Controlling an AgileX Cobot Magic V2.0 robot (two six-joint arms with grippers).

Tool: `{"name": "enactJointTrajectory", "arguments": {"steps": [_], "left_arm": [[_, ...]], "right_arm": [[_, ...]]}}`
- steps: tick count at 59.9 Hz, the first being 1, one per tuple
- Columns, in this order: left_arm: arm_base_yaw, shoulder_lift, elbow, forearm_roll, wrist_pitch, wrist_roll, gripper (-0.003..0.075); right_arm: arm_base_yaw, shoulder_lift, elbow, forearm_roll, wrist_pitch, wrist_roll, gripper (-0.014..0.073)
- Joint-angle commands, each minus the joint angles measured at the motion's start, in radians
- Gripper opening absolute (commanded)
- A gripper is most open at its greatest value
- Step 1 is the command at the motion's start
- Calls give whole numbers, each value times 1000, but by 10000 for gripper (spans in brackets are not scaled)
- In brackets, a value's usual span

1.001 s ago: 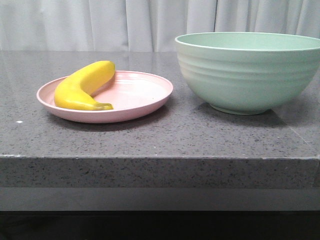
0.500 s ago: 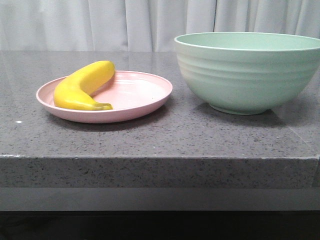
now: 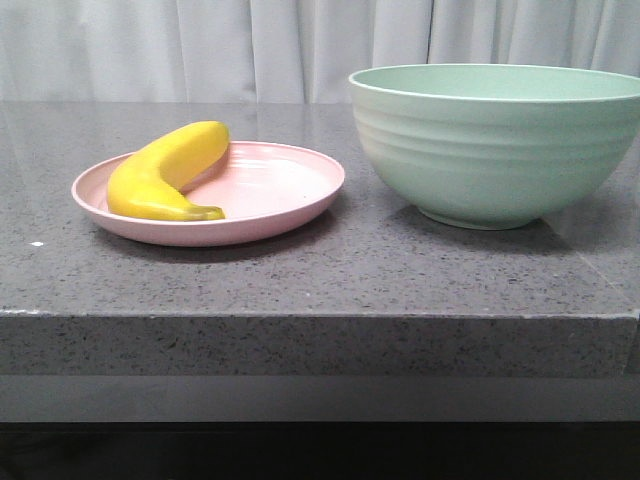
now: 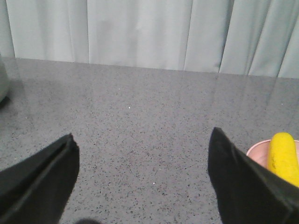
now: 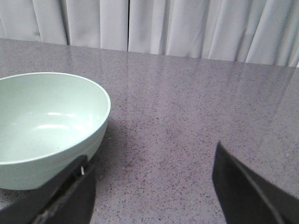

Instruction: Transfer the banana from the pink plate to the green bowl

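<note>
We count one banana [image 3: 165,172] on one pink plate [image 3: 270,195], beside one green bowl [image 3: 495,145]; none carries readable writing. Both the left gripper [image 4: 140,179] and right gripper [image 5: 152,186] hold their fingers spread apart, empty.

1. The plate [image 3: 270,195] has stayed in the same place on the table [image 3: 320,280], beside the bowl [image 3: 495,150].
2. The banana [image 3: 165,172] on the plate stayed in the same place too.
3. Nothing on the table has shifted.
</note>
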Motion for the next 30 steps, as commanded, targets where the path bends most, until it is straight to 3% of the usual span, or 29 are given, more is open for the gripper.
{"name": "enactJointTrajectory", "arguments": {"steps": [1, 17, 30], "left_arm": [[-20, 53, -67, -13, -36, 14, 565], [-220, 325, -264, -13, 112, 50, 561], [-383, 593, -420, -21, 213, 42, 490]], "right_arm": [[-7, 19, -36, 17, -52, -11, 547], [-7, 19, -36, 40, -31, -11, 547], [-7, 19, -36, 40, -31, -11, 547]]}}
